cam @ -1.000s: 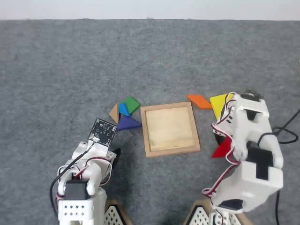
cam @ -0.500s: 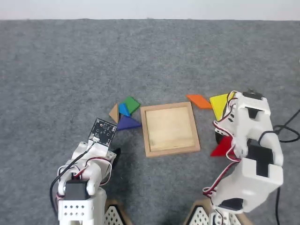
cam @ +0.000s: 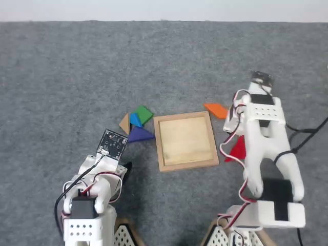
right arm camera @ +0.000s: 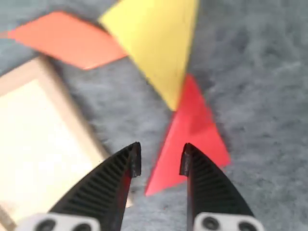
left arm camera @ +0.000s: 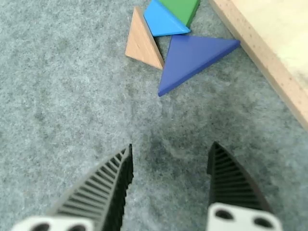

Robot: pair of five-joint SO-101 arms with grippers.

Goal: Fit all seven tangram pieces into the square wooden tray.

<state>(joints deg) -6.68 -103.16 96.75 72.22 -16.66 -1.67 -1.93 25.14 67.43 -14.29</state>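
The square wooden tray lies empty in the middle of the grey mat. At its left sit a tan triangle, a blue triangle, a green piece and a purple triangle. My left gripper is open, hovering short of the purple triangle. To the right of the tray lie an orange parallelogram and a red triangle. My right gripper is open over a corner of the red triangle, whose tip touches a yellow triangle.
The right arm's white body stretches over the mat right of the tray and covers the yellow triangle in the high view. Bare grey mat spreads beyond the pieces toward the far edge. The tray's rim lies close beside the right gripper.
The right arm has stretched farther out over the mat and shifted slightly toward the tray, covering the yellow triangle in the high view. The left arm has not moved.
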